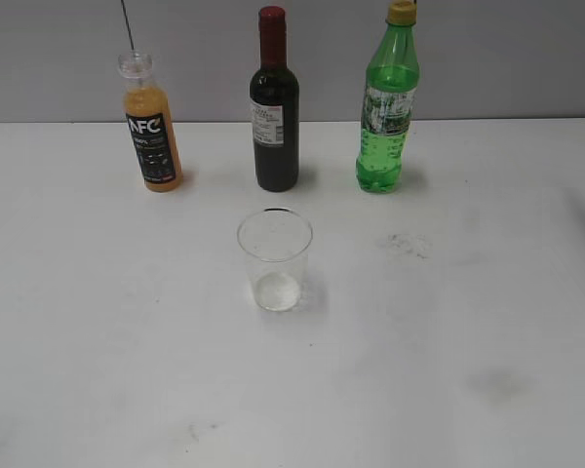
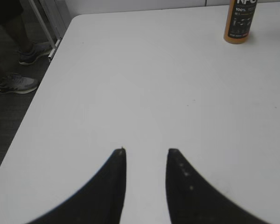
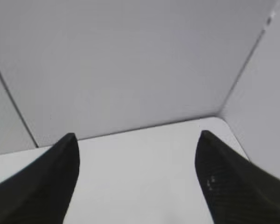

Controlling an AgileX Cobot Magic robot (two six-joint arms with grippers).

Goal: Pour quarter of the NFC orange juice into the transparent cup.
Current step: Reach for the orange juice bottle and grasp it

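Bare table (image 1: 107, 370) lies all round the transparent cup (image 1: 274, 259). Behind it the NFC orange juice (image 1: 152, 127), wine bottle (image 1: 274, 107) and green soda bottle (image 1: 387, 102) stand well apart.

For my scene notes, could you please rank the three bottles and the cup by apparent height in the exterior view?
1. green soda bottle
2. wine bottle, nearly as tall
3. NFC orange juice
4. transparent cup, shortest though nearest the camera

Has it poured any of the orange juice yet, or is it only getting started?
Only starting. The NFC orange juice stands upright at the back left with its cap off, and the transparent cup holds no juice. Nothing is in hand: the left end effector hangs open over bare table, short of the bottle, and the right end effector is open too. Grasping, pouring and setting down all remain.
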